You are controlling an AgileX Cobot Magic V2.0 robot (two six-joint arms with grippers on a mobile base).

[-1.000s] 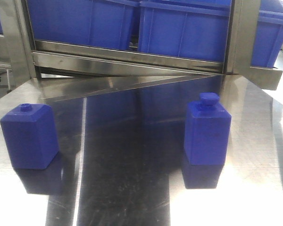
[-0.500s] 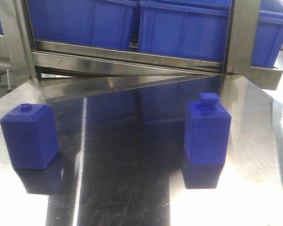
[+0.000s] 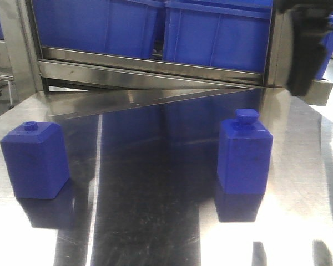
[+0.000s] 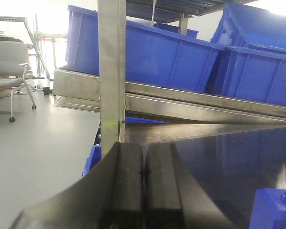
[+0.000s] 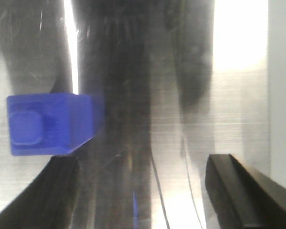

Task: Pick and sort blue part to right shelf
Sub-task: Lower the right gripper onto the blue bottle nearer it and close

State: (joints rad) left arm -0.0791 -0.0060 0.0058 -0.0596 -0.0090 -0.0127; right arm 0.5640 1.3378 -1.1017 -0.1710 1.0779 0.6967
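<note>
The blue part [image 3: 244, 158], a deep-blue bottle-shaped block with a wide round cap, stands upright on the steel table at the right. From above it shows at the left in the right wrist view [image 5: 47, 125]. My right gripper [image 5: 143, 191] hangs open over the table, and the part lies just beyond its left finger [image 5: 43, 191], not between the fingers. The right arm [image 3: 308, 50] shows as a dark blur at the top right. My left gripper [image 4: 143, 186] is shut on nothing. The shelf's steel rail [image 3: 155, 69] runs behind the table under blue bins [image 3: 216, 33].
A squatter blue block with a tiny knob [image 3: 33, 160] stands at the table's left, also in the corner of the left wrist view [image 4: 276, 210]. A steel upright [image 4: 112, 71] rises ahead of the left gripper. An office chair [image 4: 7, 67] stands on the floor to the left.
The dark right arm has come into the top right of the front view, and its shadows now fall on the table's near edge. Neither blue block has moved.
</note>
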